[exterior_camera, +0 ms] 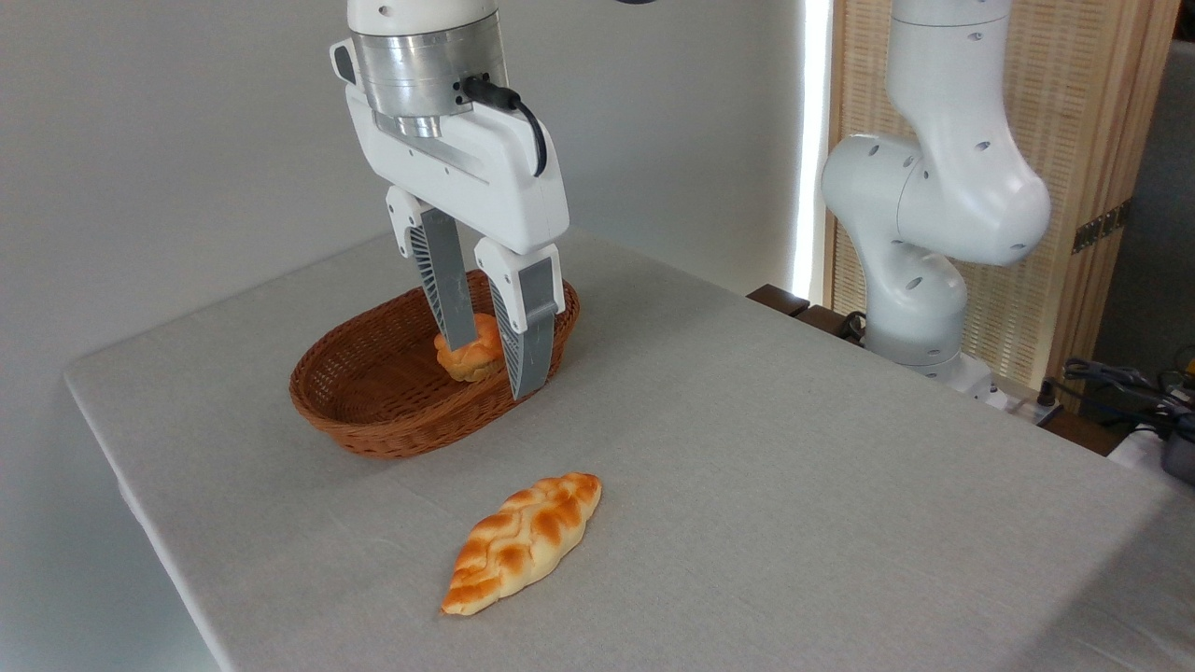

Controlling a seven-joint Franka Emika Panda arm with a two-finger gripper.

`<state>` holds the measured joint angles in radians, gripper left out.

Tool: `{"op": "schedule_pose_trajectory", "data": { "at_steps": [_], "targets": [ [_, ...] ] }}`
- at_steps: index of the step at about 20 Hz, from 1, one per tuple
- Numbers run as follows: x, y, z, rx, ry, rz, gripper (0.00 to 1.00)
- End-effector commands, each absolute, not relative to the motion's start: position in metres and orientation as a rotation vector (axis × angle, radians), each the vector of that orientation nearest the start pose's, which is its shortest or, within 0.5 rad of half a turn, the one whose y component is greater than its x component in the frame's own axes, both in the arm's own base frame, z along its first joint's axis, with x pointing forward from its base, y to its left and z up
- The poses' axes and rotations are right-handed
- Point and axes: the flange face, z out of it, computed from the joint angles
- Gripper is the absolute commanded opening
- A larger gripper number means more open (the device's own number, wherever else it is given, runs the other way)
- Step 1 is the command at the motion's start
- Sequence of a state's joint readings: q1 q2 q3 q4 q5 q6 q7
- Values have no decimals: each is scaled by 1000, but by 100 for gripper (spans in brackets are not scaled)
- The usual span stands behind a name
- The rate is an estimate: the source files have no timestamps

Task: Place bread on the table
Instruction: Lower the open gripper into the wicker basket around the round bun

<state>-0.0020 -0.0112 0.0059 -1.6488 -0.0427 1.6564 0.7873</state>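
Note:
The bread [484, 357], a small round golden-orange bun, lies in the right half of a brown wicker basket [373, 439] on the grey table [794, 467]. My gripper [493, 370] hangs above the basket with its jaws apart and open. The left grey finger [446, 289] crosses in front of the bun's left part. The right finger [525, 341] stands at the bun's right side, in front of the basket rim. The bun shows in the gap between them. Whether either finger touches it I cannot tell.
A longer braided loaf [525, 541] lies on the cloth in front of the basket. The arm's white base [934, 233] stands past the table's right far edge, with cables [1120, 383] beside it. The table's left edge runs close to the basket.

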Motion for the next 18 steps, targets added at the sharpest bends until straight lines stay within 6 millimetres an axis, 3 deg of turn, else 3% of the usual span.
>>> {"op": "schedule_pose_trajectory", "data": {
  "at_steps": [1, 10, 14, 18],
  "targets": [
    [558, -2, 604, -2954, 1210, -40, 100],
    [554, -10, 598, -2959, 1221, -26, 100],
    [545, -47, 594, -2928, 1318, -70, 100],
    [506, -96, 581, -2845, 1439, -211, 100]
  ]
}}
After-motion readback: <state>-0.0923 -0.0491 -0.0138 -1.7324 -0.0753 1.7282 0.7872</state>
